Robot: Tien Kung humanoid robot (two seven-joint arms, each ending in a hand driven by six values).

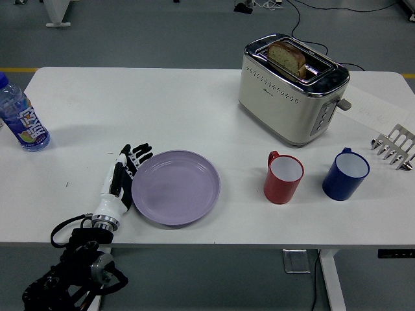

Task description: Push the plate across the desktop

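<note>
A lavender plate (pixel 176 187) lies flat on the white table (pixel 194 110), left of centre near the front edge. My left hand (pixel 126 173) lies with its fingers stretched out flat along the plate's left rim, touching it. It holds nothing. My left arm comes up from the lower left corner. My right arm is out of view.
A red mug (pixel 284 177) stands right of the plate with a gap between them, and a blue mug (pixel 346 175) beyond it. A toaster (pixel 292 89) with bread stands at the back right. A water bottle (pixel 21 117) stands far left. A metal rack (pixel 394 146) sits at the right edge.
</note>
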